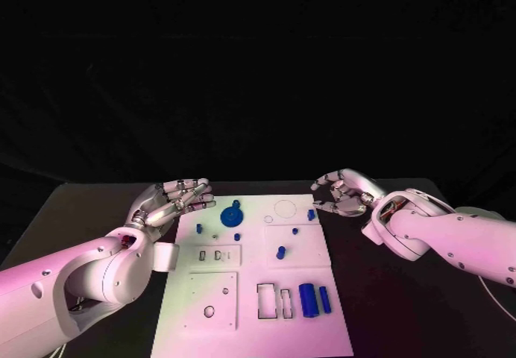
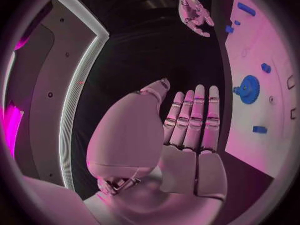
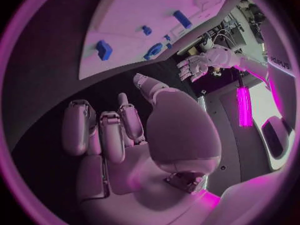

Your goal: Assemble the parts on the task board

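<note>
The white task board lies in the middle of the table. A blue gear stands near its far left corner, also seen in the left wrist view. Small blue parts are scattered over the far half, and two long blue pieces lie near the front right. My left hand hovers just off the board's far left corner, fingers straight and apart, holding nothing. My right hand hangs off the far right corner, fingers loosely bent, thumb apart, nothing in it.
The black table runs around the board on all sides. Rectangular slots and round holes are cut in the board's near half. Across the board, each wrist view shows the other hand.
</note>
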Action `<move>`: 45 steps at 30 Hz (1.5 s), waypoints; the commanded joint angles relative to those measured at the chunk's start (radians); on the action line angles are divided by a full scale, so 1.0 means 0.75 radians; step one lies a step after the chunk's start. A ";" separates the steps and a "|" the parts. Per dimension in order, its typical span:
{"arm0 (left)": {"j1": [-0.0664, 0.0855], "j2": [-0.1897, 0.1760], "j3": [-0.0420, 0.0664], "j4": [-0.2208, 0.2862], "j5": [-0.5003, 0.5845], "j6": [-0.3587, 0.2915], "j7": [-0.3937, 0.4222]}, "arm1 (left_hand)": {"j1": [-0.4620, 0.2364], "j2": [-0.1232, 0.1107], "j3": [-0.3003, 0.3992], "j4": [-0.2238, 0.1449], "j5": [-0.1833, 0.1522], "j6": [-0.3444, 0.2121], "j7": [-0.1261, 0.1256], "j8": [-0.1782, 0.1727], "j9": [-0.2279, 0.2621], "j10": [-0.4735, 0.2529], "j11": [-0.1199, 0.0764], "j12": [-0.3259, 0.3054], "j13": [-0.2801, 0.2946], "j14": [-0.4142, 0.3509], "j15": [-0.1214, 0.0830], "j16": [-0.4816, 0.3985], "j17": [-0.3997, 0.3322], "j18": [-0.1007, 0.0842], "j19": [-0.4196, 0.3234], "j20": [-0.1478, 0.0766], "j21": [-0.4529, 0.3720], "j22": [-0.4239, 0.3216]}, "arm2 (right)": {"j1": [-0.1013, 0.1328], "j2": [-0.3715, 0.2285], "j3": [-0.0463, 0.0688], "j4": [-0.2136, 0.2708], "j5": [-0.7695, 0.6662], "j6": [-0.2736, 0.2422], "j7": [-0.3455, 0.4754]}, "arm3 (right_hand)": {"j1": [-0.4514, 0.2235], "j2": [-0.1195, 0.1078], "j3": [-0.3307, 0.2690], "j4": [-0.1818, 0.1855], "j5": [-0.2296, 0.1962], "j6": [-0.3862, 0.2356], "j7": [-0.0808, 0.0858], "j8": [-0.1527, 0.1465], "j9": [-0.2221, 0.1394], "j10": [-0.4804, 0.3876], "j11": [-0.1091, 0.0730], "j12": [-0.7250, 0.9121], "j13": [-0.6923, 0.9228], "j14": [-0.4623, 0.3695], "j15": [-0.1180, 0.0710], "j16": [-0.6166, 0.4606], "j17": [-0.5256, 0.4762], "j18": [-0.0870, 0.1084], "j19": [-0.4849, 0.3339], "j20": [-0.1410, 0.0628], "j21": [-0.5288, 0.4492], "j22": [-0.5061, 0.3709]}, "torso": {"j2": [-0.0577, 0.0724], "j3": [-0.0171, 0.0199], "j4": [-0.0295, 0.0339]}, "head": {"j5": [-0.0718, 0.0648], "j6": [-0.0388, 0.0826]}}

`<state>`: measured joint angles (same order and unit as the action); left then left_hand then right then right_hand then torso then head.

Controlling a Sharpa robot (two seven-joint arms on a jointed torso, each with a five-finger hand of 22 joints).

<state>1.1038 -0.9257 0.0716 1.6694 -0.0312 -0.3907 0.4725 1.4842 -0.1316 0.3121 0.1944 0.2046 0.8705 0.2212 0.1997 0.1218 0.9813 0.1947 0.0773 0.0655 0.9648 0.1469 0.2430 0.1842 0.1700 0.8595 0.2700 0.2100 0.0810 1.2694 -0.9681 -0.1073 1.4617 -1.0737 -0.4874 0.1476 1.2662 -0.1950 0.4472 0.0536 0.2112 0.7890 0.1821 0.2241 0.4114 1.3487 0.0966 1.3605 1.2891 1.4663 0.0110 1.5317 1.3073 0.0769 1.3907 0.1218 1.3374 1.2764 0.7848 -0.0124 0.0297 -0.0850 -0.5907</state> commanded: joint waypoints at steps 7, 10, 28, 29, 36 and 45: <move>0.000 0.004 0.001 -0.004 0.003 0.036 0.011 | -0.003 -0.006 0.007 -0.001 -0.002 -0.001 0.037 -0.002 -0.001 0.001 0.003 -0.006 0.000 -0.002 0.007 -0.003 0.001 0.019 0.007 0.001 -0.002 -0.002 | -0.023 -0.023 -0.001 -0.043 0.005 0.117 0.060 | 0.012 -0.008 -0.002 -0.012 0.007 -0.018 0.003 -0.015 -0.004 -0.013 0.000 -0.008 -0.004 0.091 0.011 -0.009 0.133 -0.005 -0.011 0.000 -0.007 -0.002 | 0.002 0.0025 0.0006 | -0.003 -0.005; 0.000 0.005 0.001 -0.005 0.003 0.036 0.011 | -0.003 -0.006 0.007 -0.001 -0.002 -0.001 0.037 -0.002 -0.001 0.001 0.003 -0.006 0.000 -0.002 0.007 -0.003 0.001 0.019 0.007 0.001 -0.002 -0.002 | -0.032 -0.021 -0.002 -0.057 0.000 0.127 0.058 | 0.011 -0.009 -0.003 -0.012 0.008 -0.021 0.004 -0.017 -0.004 -0.014 0.000 -0.009 -0.005 0.091 0.012 -0.008 0.133 -0.005 -0.011 0.001 -0.007 -0.002 | 0.003 0.0012 0.0007 | 0.004 -0.004; 0.000 0.000 0.001 -0.004 0.003 0.036 0.011 | -0.003 -0.006 0.007 -0.001 -0.002 -0.001 0.037 -0.002 -0.001 0.001 0.003 -0.006 0.000 -0.002 0.007 -0.003 0.001 0.019 0.007 0.001 -0.002 -0.002 | -0.080 0.071 -0.003 -0.142 -0.033 0.145 0.021 | 0.013 -0.003 0.000 -0.013 0.012 -0.016 0.004 -0.018 -0.004 -0.008 0.001 -0.003 0.002 0.092 0.013 -0.007 0.139 -0.005 -0.010 0.002 -0.006 0.000 | 0.001 -0.0023 0.0009 | 0.009 -0.018; 0.000 0.000 0.001 -0.004 0.003 0.036 0.011 | -0.003 -0.006 0.007 -0.001 -0.002 -0.001 0.037 -0.002 -0.001 0.001 0.003 -0.006 0.000 -0.002 0.007 -0.003 0.001 0.019 0.007 0.001 -0.002 -0.002 | -0.082 0.076 -0.003 -0.145 -0.035 0.145 0.020 | 0.014 0.000 0.002 -0.014 0.013 -0.011 0.004 -0.017 -0.003 -0.006 0.001 -0.001 0.004 0.093 0.014 -0.006 0.141 -0.006 -0.009 0.003 -0.005 0.001 | 0.001 -0.0016 0.0003 | 0.010 -0.018; 0.000 -0.002 0.001 -0.003 0.003 0.035 0.011 | -0.003 -0.006 0.007 -0.001 -0.002 -0.001 0.037 -0.002 -0.001 0.001 0.003 -0.006 0.000 -0.002 0.007 -0.003 0.001 0.019 0.007 0.001 -0.002 -0.002 | -0.094 0.110 -0.003 -0.165 -0.048 0.143 0.009 | 0.015 0.009 0.008 -0.016 0.010 0.011 0.002 -0.013 0.001 0.000 0.000 0.004 0.010 0.094 0.013 -0.005 0.144 -0.006 -0.007 0.004 -0.003 0.005 | 0.000 -0.0011 -0.0003 | 0.014 -0.020; 0.000 -0.004 0.001 -0.003 0.003 0.035 0.010 | -0.005 -0.008 0.010 -0.002 -0.003 0.002 0.036 -0.001 -0.001 0.006 0.001 -0.005 0.001 0.000 0.006 -0.004 0.003 0.019 0.008 0.001 -0.002 -0.003 | -0.100 0.129 -0.003 -0.190 -0.056 0.124 -0.008 | 0.013 0.036 0.030 -0.017 -0.010 0.069 -0.006 -0.002 0.007 0.015 -0.008 0.018 0.024 0.095 0.007 -0.003 0.150 -0.007 0.000 0.000 0.002 0.015 | 0.001 -0.0007 -0.0010 | 0.016 -0.020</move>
<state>1.1031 -0.9290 0.0714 1.6646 -0.0308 -0.3821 0.4726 1.4842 -0.1316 0.3149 0.1915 0.2046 0.8705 0.2212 0.1998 0.1220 0.9813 0.1947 0.0773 0.0655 0.9648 0.1469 0.2431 0.1854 0.1700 0.8595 0.2700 0.2100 0.0795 1.1968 -0.8727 -0.1088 1.3213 -1.0968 -0.3983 0.1548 1.2753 -0.1750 0.4636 0.0415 0.2067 0.8321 0.1764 0.2166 0.4149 1.3527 0.0926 1.3674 1.3060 1.4648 0.0126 1.5317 1.3079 0.0770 1.3908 0.1218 1.3358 1.2868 0.7851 -0.0130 0.0297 -0.0738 -0.6053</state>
